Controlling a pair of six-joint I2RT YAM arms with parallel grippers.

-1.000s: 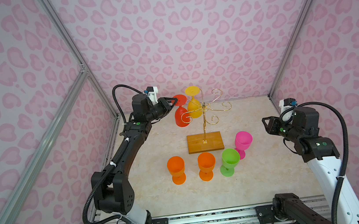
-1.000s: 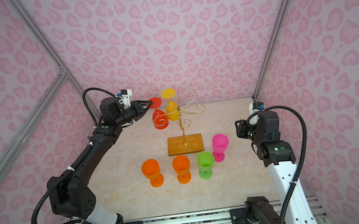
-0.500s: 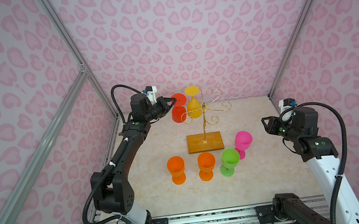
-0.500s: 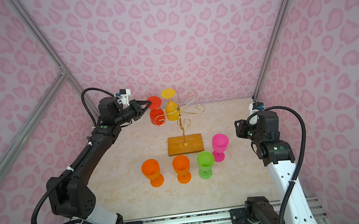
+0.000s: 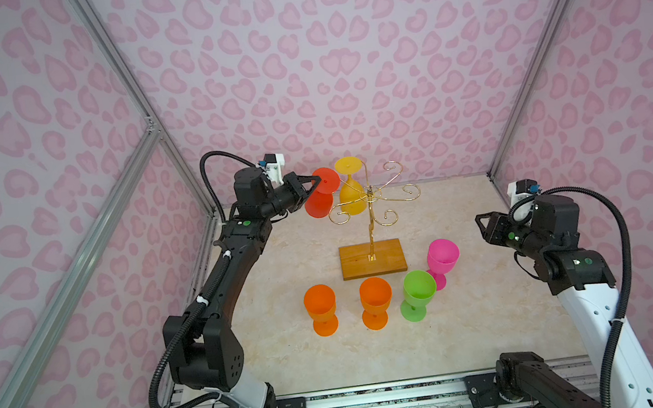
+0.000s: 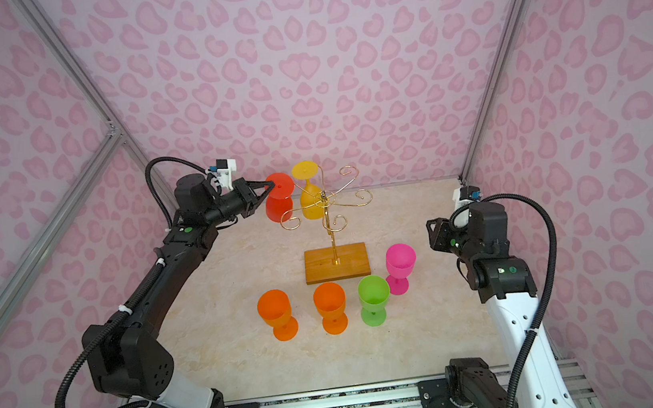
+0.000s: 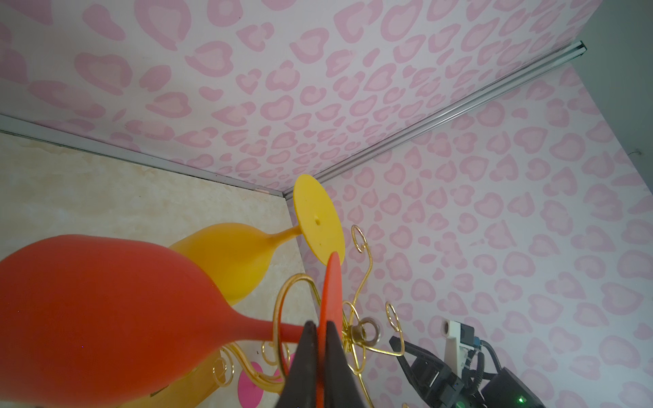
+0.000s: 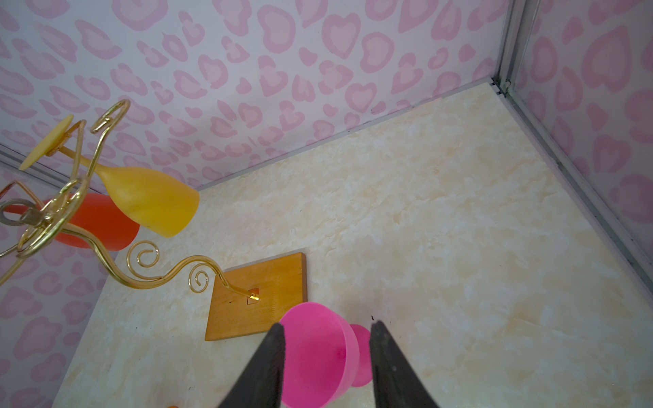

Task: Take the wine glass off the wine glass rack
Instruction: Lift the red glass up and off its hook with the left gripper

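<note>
A red wine glass hangs upside down at the left side of the gold wire wine glass rack. My left gripper is shut on the rim of the red glass's foot disc. In the left wrist view the stem of the red wine glass passes through a gold loop of the rack. A yellow glass hangs beside it. At the right, my right gripper hovers open and holds nothing.
The rack's wooden base sits mid-table. In front of it stand two orange glasses, a green glass and a pink glass. Pink patterned walls with metal frame posts close in the back and both sides.
My left gripper has closed onto the red glass's foot disc, and the glass has shifted slightly left. The right arm has not moved.
</note>
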